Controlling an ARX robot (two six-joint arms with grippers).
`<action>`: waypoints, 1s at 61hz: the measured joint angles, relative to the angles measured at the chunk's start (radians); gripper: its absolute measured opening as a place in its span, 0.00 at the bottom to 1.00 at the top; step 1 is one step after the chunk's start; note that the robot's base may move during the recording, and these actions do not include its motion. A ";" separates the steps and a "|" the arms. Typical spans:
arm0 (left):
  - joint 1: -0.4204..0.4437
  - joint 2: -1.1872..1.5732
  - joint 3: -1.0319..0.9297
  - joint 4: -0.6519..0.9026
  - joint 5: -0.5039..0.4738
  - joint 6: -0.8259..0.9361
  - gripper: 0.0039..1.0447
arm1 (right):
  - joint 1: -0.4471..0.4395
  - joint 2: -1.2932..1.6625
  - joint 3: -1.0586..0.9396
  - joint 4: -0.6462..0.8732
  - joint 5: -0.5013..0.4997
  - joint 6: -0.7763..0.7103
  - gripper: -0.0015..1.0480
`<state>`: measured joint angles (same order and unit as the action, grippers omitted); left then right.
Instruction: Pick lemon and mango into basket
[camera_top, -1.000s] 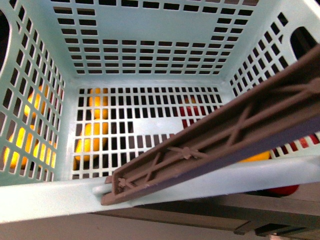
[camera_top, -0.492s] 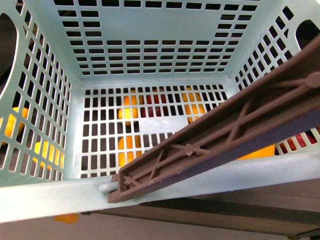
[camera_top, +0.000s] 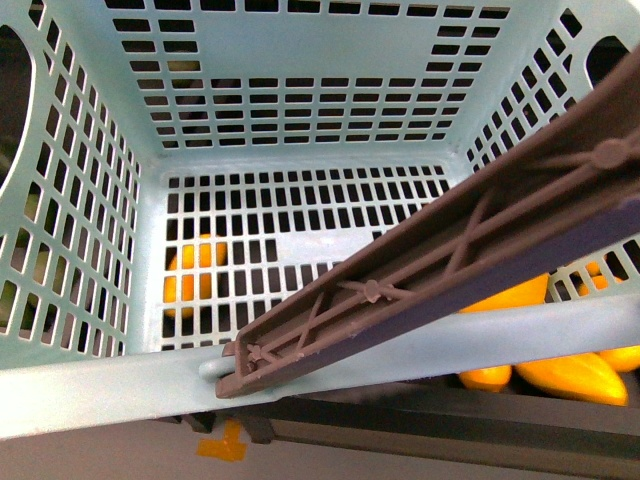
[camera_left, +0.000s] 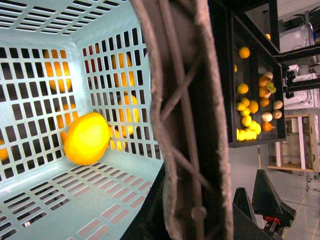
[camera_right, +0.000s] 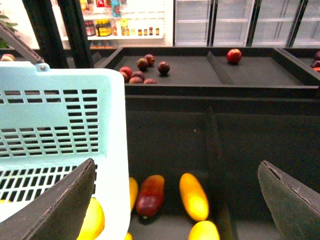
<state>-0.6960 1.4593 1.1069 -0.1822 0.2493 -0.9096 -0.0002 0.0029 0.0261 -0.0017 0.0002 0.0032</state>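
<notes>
The mango (camera_right: 194, 196) lay loose on the floor of a dark tray (camera_right: 165, 145), below and ahead of the right hand (camera_right: 176, 162) and roughly in line with the gap between its fingers. A red-skinned fruit (camera_right: 150, 195) lay just to one side of it, and another yellow one (camera_right: 202, 231) sat close at its near end. It looked smooth and rounded, so it would probably be slippery and apt to roll or squirt out of a pinch near either end. It would likely be fairly heavy for its size, and firm but easily bruised. The best hold seemed to be across its narrow middle, with one finger on each long flank and only moderate squeeze. Its long axis ran roughly away from the hand, so the fingers already stood about square to that waist. The right hand was spread wide, both fingers well apart, holding nothing and touching nothing. The basket (camera_right: 60, 90) hung just beside its one finger, so the carry looked short. The lemon (camera_left: 86, 138) already sat inside the basket, resting low against a slotted wall. In the left wrist view the ribbed handle (camera_left: 185, 125) filled the foreground. I could not tell from it whether the left hand was spread or closed, nor what it held.
</notes>
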 joint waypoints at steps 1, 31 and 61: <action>0.000 0.000 0.000 0.000 0.000 0.000 0.05 | 0.000 0.000 0.000 0.000 0.000 0.000 0.92; 0.012 0.000 0.000 0.000 -0.014 -0.001 0.05 | -0.001 0.000 -0.001 0.000 -0.009 0.000 0.92; -0.001 0.000 0.000 0.000 0.010 -0.001 0.05 | -0.187 0.553 0.175 -0.103 0.149 0.319 0.92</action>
<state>-0.6968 1.4590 1.1069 -0.1818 0.2596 -0.9104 -0.1867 0.5560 0.2008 -0.1047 0.1493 0.3225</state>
